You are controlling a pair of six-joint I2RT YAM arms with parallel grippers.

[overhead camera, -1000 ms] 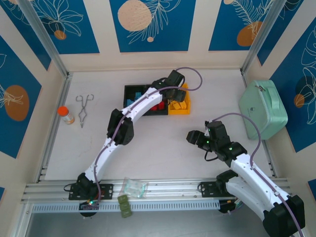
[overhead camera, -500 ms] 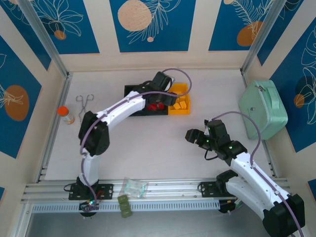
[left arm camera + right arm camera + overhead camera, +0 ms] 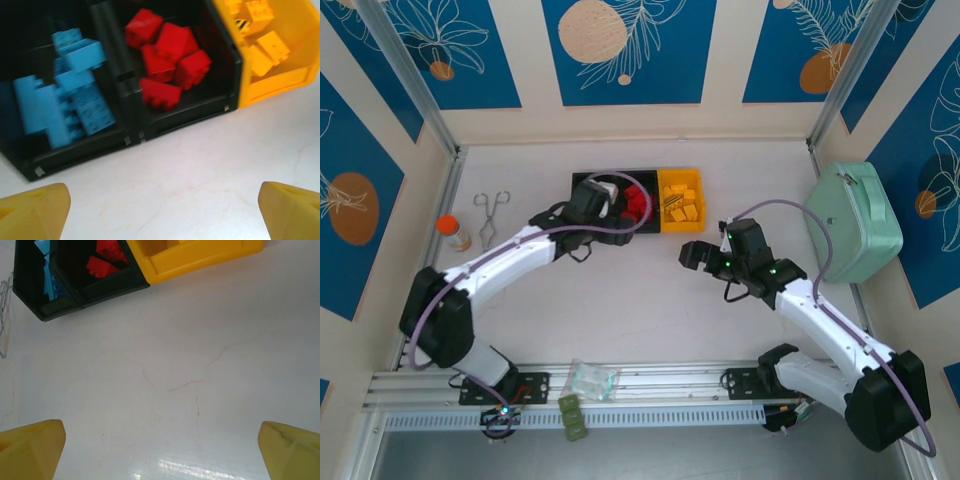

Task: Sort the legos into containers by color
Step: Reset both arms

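Left wrist view: the left gripper (image 3: pixel 162 215) stands wide and empty just before the containers (image 3: pixel 185 117) near the far edge of the table (image 3: pixel 640 300). Blue legos (image 3: pixel 75 95), blurred, seem piled in the left black one, red legos (image 3: pixel 167 50) in the middle, yellow legos (image 3: pixel 265 47) in the yellow. Right gripper (image 3: pixel 160 450), wide and empty, hovers nearby; tongs (image 3: pixel 491 222) lie toward the left edge.

You have legos (image 3: pixel 167 60) of smooth, slightly glossy plastic, in containers (image 3: pixel 185 120) of hard plastic with a duller sheen. Your worktop (image 3: pixel 200 365) looks smooth and pale, with hairline cracks and a shiny glare patch. The left fingers (image 3: pixel 35 212) look like matt yellow plastic.
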